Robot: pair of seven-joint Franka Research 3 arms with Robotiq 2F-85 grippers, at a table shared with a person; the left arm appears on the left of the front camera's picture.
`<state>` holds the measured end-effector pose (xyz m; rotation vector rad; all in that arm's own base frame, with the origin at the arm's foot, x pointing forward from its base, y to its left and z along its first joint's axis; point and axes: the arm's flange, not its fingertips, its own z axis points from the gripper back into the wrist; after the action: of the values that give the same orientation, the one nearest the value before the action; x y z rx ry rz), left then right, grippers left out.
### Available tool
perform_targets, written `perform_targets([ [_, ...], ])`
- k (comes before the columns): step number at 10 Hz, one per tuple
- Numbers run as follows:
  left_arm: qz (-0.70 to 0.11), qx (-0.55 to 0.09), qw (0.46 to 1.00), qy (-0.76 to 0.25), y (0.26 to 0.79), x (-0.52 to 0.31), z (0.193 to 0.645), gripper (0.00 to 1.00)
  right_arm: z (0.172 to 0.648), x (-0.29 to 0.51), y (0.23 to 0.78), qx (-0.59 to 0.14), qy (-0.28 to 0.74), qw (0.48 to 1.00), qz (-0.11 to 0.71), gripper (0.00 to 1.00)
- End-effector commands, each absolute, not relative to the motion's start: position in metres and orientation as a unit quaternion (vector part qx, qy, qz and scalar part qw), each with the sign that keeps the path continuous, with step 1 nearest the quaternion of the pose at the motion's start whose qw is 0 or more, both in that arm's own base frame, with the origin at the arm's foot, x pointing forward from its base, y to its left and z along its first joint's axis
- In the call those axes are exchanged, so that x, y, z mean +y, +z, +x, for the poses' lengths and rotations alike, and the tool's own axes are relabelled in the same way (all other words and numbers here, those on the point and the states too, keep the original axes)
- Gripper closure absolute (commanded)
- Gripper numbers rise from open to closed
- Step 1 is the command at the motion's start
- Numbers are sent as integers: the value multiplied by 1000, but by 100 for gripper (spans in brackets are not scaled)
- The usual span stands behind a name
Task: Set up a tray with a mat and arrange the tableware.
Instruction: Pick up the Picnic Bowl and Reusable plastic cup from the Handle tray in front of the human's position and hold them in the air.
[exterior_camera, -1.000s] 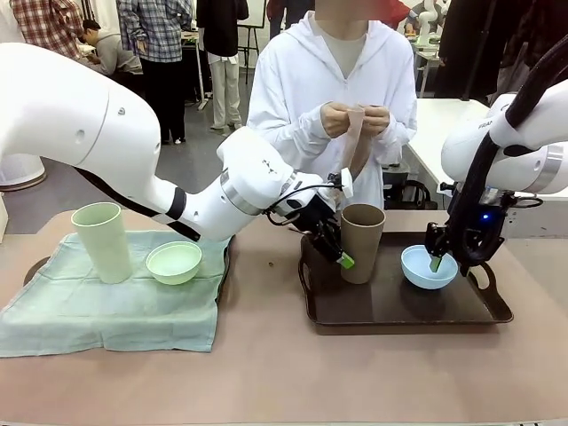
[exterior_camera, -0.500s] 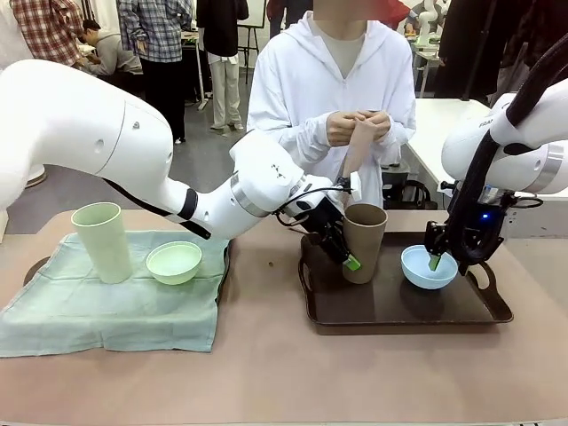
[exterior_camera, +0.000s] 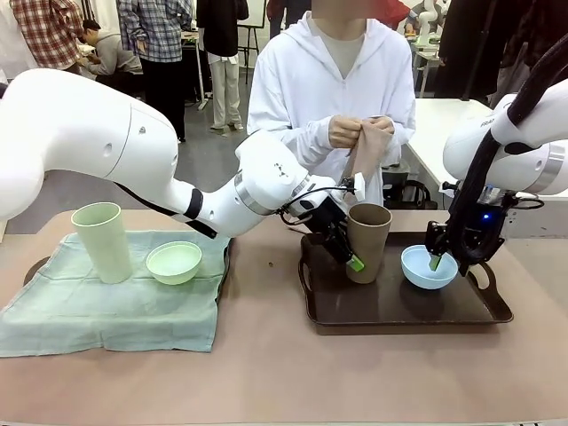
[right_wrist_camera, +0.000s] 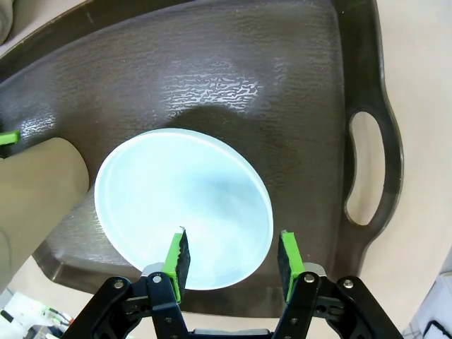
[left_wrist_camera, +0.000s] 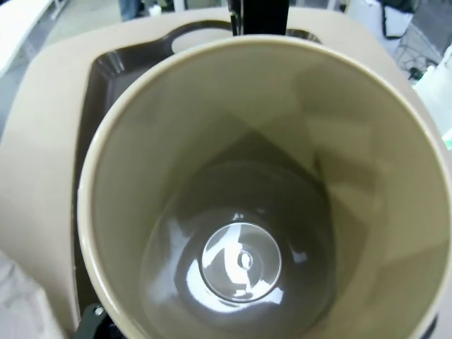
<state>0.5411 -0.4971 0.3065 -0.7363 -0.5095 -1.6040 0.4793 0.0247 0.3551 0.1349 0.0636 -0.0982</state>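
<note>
At the middle of the front view, your left gripper (exterior_camera: 355, 261) lies against the brown tumbler's lower left wall; a second ago the green pad already overlapped the tumbler, and now it has moved a little further in; the tumbler itself has slid a little toward picture right on the dark tray (exterior_camera: 399, 311), so contact is made. You look straight down into the tumbler in the left wrist view, where its mouth hides the fingers; whether the jaws have truly clamped it or only press on it, you cannot tell.

Toward the right of the tray, your right gripper (exterior_camera: 436, 262) has not moved; it hangs over the light blue bowl (exterior_camera: 429, 268); in the right wrist view its pads (right_wrist_camera: 176, 256) stand apart astride the near rim of the bowl, one over the inside, one outside, with nothing pinched.

Behind the tray, the person's hands (exterior_camera: 359, 131) have kept working a pale cloth (exterior_camera: 364, 164) at chest height. At lower left the pale green tumbler (exterior_camera: 102, 241) and mint bowl (exterior_camera: 173, 263) stand unchanged on the green cloth (exterior_camera: 106, 315).

My reading: this tray has no mat under its pieces yet; both arms look set to lift the tumbler and bowl so the cloth can go down.
</note>
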Motion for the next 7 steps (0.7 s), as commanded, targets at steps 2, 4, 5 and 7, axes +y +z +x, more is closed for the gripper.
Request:
perform_targets([
  [2, -326, -215, 614, -686, 309, -500, 544, 57, 479, 25, 352, 35, -53, 995, 75, 93],
  [4, -324, -215, 613, -687, 309, -500, 545, 64, 479, 24, 352, 34, -55, 995, 75, 100],
  [5, -324, -216, 613, -688, 310, -499, 544, 100, 479, 24, 352, 34, -55, 995, 75, 100],
  [7, -322, -218, 613, -688, 310, -499, 543, 100, 478, 24, 352, 35, -54, 995, 73, 100],
])
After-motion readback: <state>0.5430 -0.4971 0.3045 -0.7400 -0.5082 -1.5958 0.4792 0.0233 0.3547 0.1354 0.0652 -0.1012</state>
